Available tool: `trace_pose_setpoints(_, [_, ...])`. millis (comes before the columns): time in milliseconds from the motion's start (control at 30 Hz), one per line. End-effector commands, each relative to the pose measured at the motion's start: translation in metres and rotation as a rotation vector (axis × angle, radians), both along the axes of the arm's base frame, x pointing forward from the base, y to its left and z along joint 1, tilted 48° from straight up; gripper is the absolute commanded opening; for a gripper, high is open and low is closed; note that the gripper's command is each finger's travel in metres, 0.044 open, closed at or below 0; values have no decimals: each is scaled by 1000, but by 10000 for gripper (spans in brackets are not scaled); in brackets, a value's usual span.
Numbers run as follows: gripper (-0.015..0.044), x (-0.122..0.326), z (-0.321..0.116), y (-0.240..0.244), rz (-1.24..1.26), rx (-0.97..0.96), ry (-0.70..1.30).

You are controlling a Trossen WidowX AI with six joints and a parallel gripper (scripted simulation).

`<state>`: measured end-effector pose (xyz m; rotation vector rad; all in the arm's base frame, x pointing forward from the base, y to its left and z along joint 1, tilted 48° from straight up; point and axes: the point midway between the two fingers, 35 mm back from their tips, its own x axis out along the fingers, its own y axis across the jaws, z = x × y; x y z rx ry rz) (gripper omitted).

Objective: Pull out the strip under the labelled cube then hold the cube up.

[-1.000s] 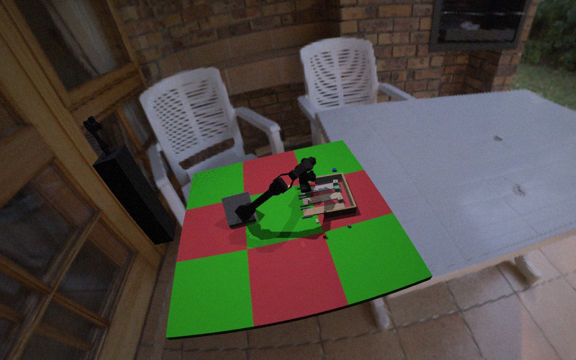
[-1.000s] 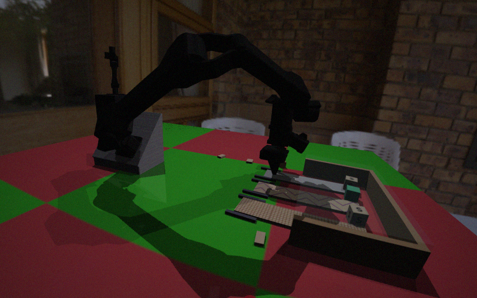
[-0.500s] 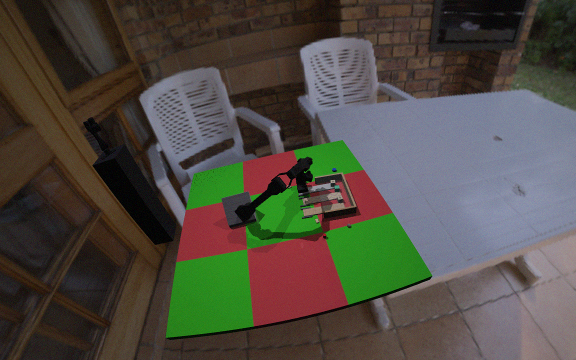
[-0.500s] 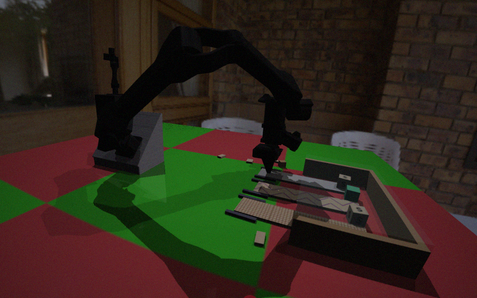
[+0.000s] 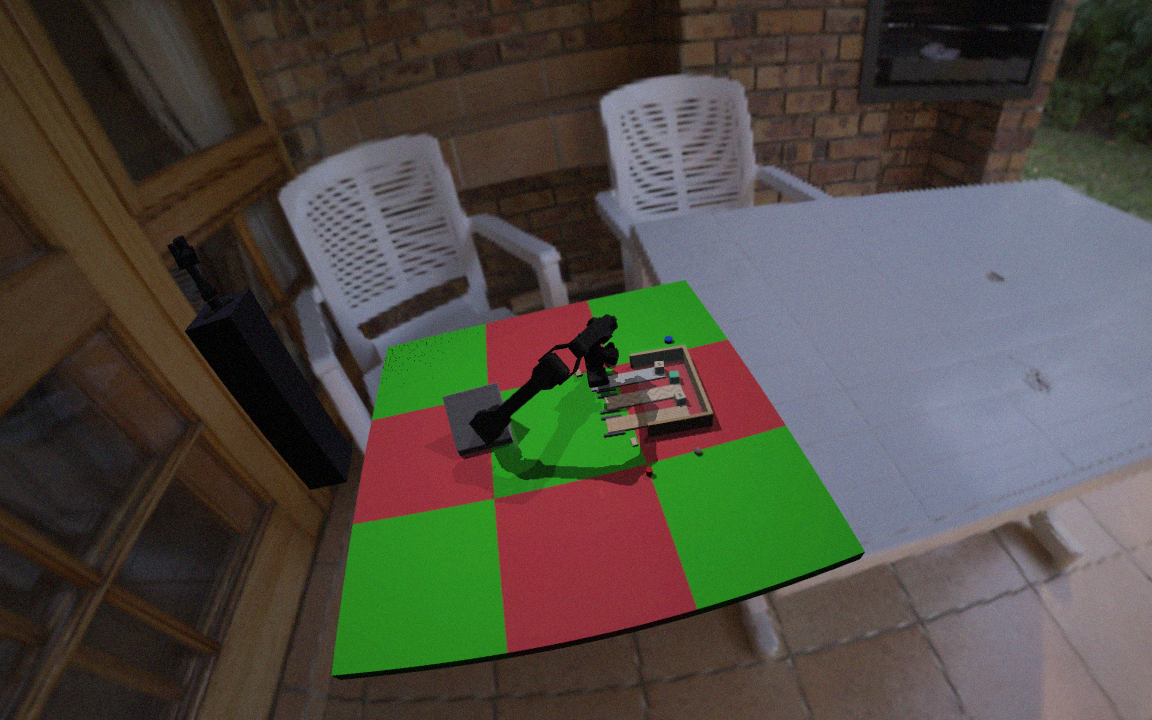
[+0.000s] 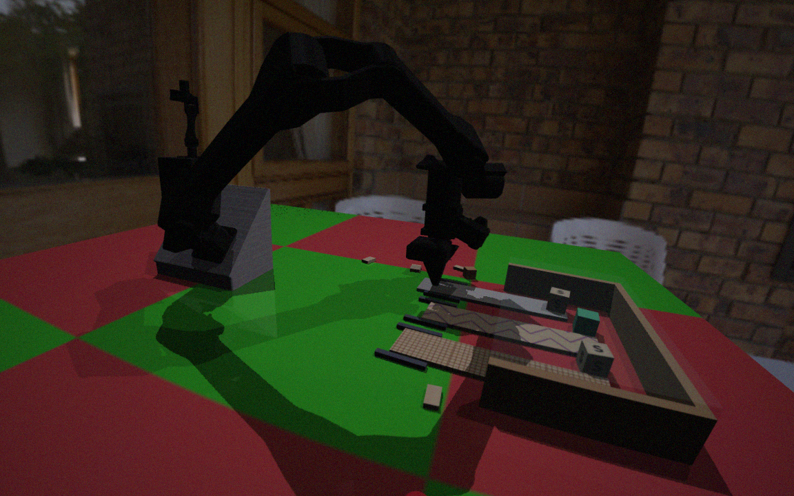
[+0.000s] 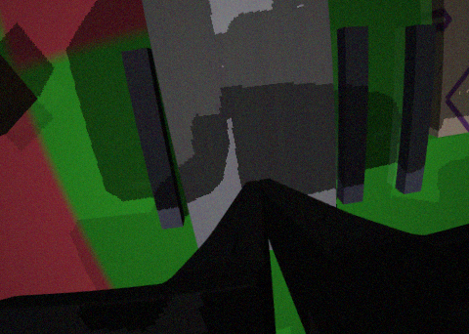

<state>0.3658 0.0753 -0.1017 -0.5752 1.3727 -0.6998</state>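
My gripper (image 5: 596, 385) (image 6: 435, 283) (image 7: 258, 192) is shut and empty, fingertips down at the outer end of the plain grey strip (image 5: 638, 378) (image 6: 486, 297) (image 7: 293, 46); whether they touch it is hard to tell. A cube marked S (image 5: 659, 366) (image 6: 558, 301) stands at that strip's far end. A plain teal cube (image 5: 674, 377) (image 6: 585, 322) stands beside it. Another S-marked cube (image 5: 679, 399) (image 6: 595, 359) stands near the far ends of the zigzag strip (image 5: 643, 398) (image 6: 511, 326) and the grid strip (image 6: 437, 348); which one bears it is unclear.
A low-walled frame (image 5: 696, 380) (image 6: 591, 413) surrounds the cubes and is open toward the arm. Dark rails (image 6: 401, 359) (image 7: 353, 114) flank the strips' outer ends. A small beige block (image 5: 634, 441) (image 6: 432, 396) lies in front; more lie behind the gripper.
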Motion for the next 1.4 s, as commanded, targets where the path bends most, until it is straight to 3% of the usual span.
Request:
trace_pose_setpoints(0, [0,-11,-4,-4,-13,0,16])
trace_pose_setpoints(1367, [0,-73,-13,1,-13,1,19])
